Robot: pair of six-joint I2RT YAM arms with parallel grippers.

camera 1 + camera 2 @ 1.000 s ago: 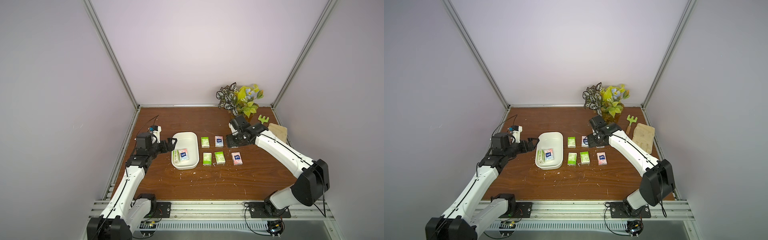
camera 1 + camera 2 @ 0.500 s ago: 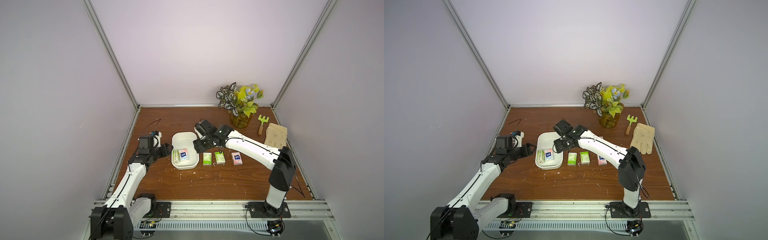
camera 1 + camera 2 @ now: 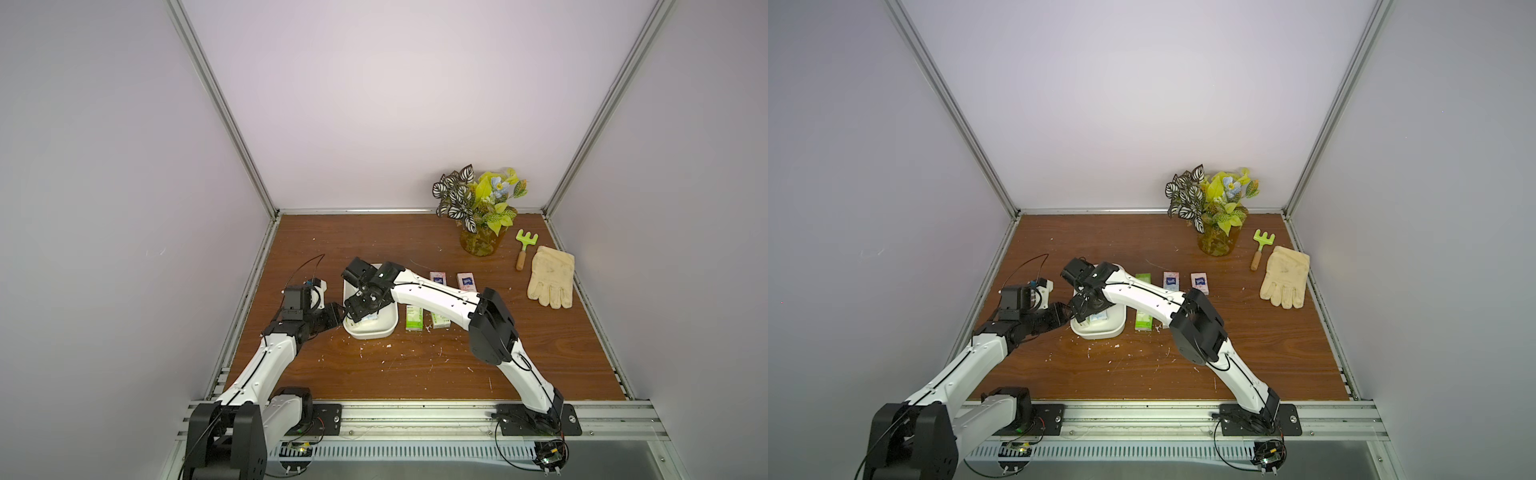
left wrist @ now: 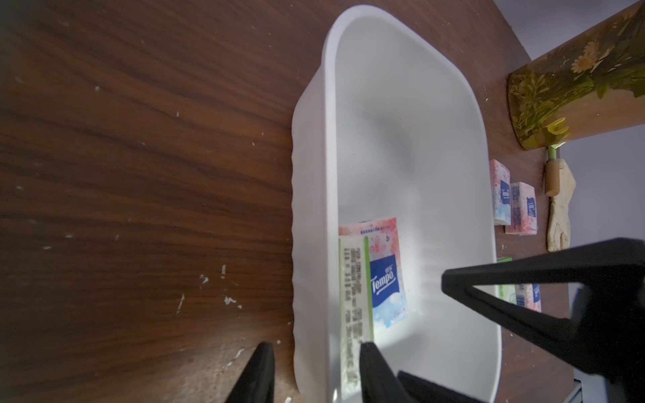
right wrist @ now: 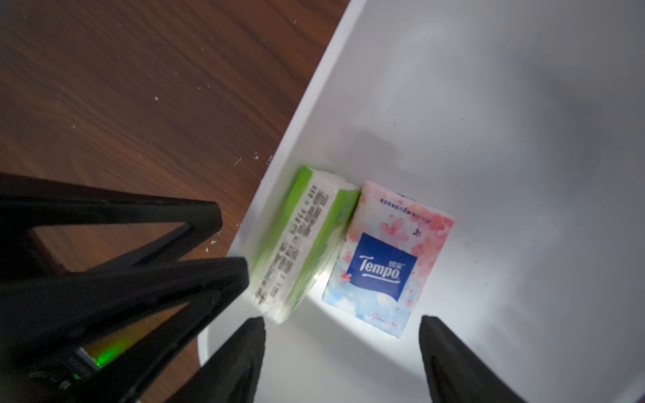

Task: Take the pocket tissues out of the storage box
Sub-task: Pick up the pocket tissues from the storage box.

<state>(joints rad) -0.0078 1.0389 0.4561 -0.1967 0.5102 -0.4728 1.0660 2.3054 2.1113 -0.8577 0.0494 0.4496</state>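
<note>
In both top views my right arm covers most of the box, so the packets inside barely show. In the left wrist view the green packet runs behind my left gripper, and the picture's edge cuts the vase. The right wrist view smears that green packet. I cannot tell whether my left gripper presses the box wall.

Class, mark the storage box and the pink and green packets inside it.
storage box (image 4: 310, 209): left wrist view, outer wall.
pink packet (image 5: 387, 267): right wrist view, blue logo patch.
green packet (image 5: 296, 244): right wrist view, printed side.
</note>
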